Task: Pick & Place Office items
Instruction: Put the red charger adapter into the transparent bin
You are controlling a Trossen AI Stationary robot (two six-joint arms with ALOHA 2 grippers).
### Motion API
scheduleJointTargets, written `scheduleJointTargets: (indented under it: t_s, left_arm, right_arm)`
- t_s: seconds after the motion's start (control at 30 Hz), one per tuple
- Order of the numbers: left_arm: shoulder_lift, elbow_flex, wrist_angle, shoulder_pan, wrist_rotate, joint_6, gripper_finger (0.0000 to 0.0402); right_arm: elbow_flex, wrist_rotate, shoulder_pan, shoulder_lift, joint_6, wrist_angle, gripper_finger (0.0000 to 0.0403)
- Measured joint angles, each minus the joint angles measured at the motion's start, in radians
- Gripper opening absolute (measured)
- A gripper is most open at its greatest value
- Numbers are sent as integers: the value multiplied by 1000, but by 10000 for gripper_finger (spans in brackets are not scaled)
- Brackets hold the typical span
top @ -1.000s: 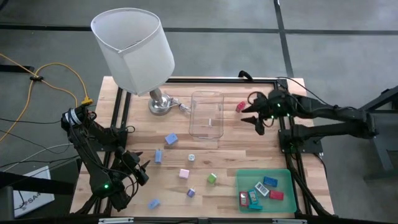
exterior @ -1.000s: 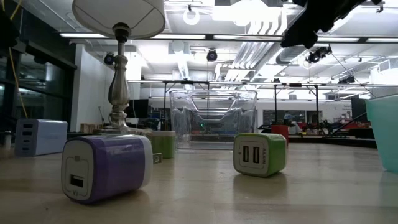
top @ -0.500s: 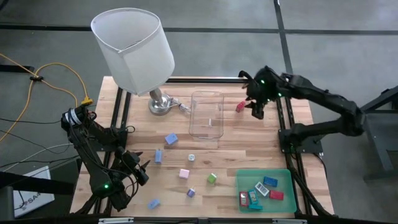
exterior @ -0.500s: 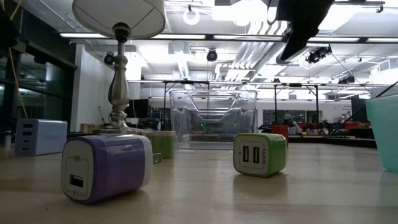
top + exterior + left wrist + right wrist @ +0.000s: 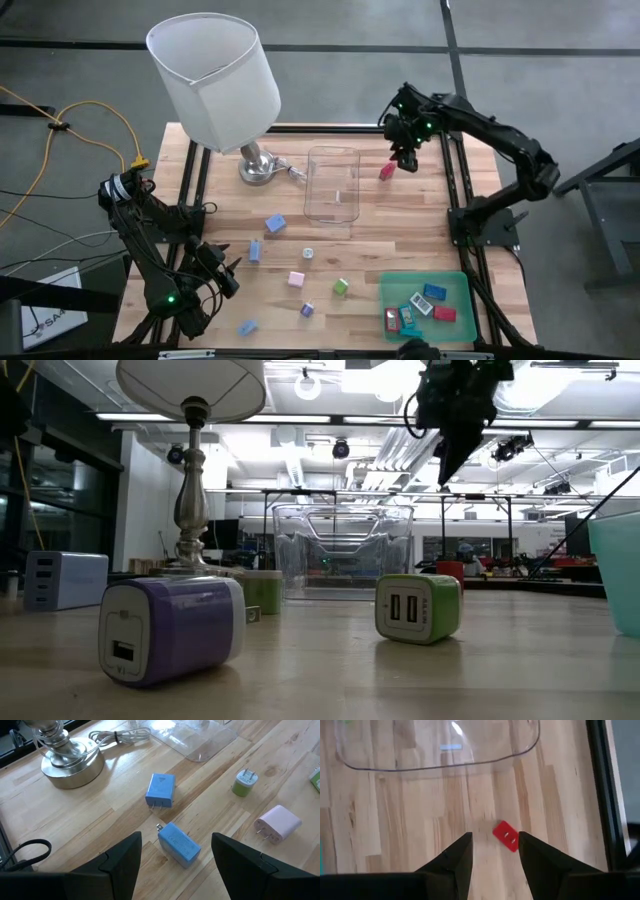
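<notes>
Since the right gripper (image 5: 492,857), fingers apart, is hung above the small red plastic charger block (image 5: 505,836), w/ the clear plastic box (image 5: 440,747) nearby, an off-centre descent could see it nudged away.

2 blue chargers (image 5: 161,791) (image 5: 179,845), green plug (image 5: 244,782), pink charger (image 5: 277,823), lamp base (image 5: 71,762).

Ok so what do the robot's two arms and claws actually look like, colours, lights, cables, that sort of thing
Both arms are black, built of jointed segments. The right arm shows small green lights near its wrist, and a thin black cable loops beside its claw. The left arm has a green light low on it and a pale band near its base. Each claw has two broad, matte black fingers that taper toward the tips.
</notes>
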Motion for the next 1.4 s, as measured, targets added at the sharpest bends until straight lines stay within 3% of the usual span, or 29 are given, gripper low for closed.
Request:
scheduleJointTargets:
  t_s: [0.23, 0.4, 0.7, 1.03, 1.4]
  left_arm:
    - [0, 0, 0, 0, 0, 0, 232]
    - [0, 0, 0, 0, 0, 0, 232]
    - [0, 0, 0, 0, 0, 0, 232]
    - [0, 0, 0, 0, 0, 0, 232]
    - [0, 0, 0, 0, 0, 0, 232]
  right_arm:
    - [0, -110, -40, 56, -144, 53, 146]
    - [0, -112, -33, 73, -202, 80, 146]
    - [0, 54, 3, 77, -59, 144, 146]
    - [-4, 52, -30, 108, -447, 148, 146]
    - [-5, 26, -24, 248, -626, 88, 146]
